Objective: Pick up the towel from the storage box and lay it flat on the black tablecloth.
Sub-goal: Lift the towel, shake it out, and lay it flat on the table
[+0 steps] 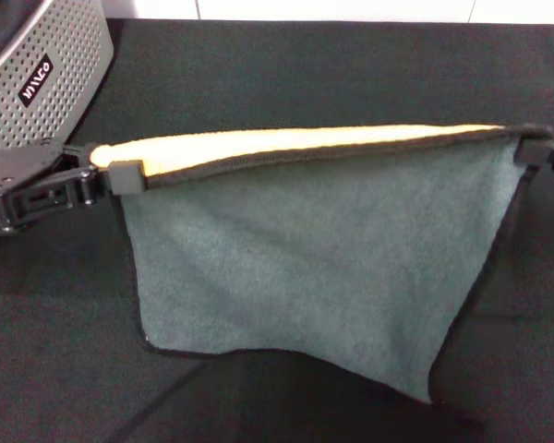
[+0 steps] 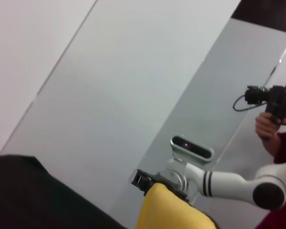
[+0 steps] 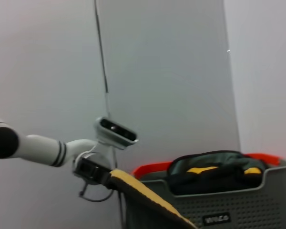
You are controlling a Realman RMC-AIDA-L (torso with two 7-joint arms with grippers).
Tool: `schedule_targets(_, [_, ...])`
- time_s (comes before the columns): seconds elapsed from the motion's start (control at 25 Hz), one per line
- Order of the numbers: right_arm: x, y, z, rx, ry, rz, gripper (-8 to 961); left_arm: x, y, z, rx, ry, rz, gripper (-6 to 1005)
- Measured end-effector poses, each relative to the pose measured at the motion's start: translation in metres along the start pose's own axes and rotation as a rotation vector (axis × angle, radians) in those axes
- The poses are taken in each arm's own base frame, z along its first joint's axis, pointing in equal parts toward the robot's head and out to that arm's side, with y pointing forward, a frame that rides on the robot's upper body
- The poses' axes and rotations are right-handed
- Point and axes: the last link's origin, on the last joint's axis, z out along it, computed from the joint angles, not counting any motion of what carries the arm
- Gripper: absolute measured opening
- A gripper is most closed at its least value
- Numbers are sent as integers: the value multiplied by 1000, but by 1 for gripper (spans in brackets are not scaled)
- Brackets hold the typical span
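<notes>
- The soft two-sided towel [image 1: 323,268], bright yellow on one face and muted grey-green on the other with a dark stitched edge, hangs in the air, stretched by its top edge between the two hands
- The left hand [image 1: 111,173] is clamped on one top corner of the towel; the light grey perforated storage box [image 1: 46,74] with its small black label sits just behind and outward of this hand
- The right hand [image 1: 540,143] pinches the opposite top corner at the far edge of the head view; only a little of it shows, but the cloth is taut from that point
- Below both hands the grey-green face drapes down in a slanted shape, its lowest corner nearer the right hand and appearing to reach the large plain black fuzzy tablecloth [image 1: 351,74] that covers the surface
- The right wrist view shows more folded cloths still heaped in the box
- Judged stage: the towel is out of the box and spread; laying it flat remains
- Risk: the top edge folds over, yellow strip showing, so lowering as is could trap a crease
- Risk: the low corner may land first and bunch beneath the rest
- Risk: uneven release would let one side drag and skew the towel
</notes>
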Motion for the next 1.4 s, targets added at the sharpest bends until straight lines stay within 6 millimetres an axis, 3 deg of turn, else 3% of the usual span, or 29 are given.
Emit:
schedule_targets(0.28, [-15,-3,-7,-6,-21,-60,20,-1,1,1,-5,16,-5,31])
schedule_targets(0.88, [-40,25,-25,-199,-125,-96,21,-3,23,12,-154,-49,20,31])
schedule_targets(1.2, [-38,50,-28,-258,-148,-76,21,0,44,10,-249,-86,28,31])
schedule_targets(1.4, [-31,52,-25,-234,-137,-38,22,-1,43,6,-231,-112,0,31])
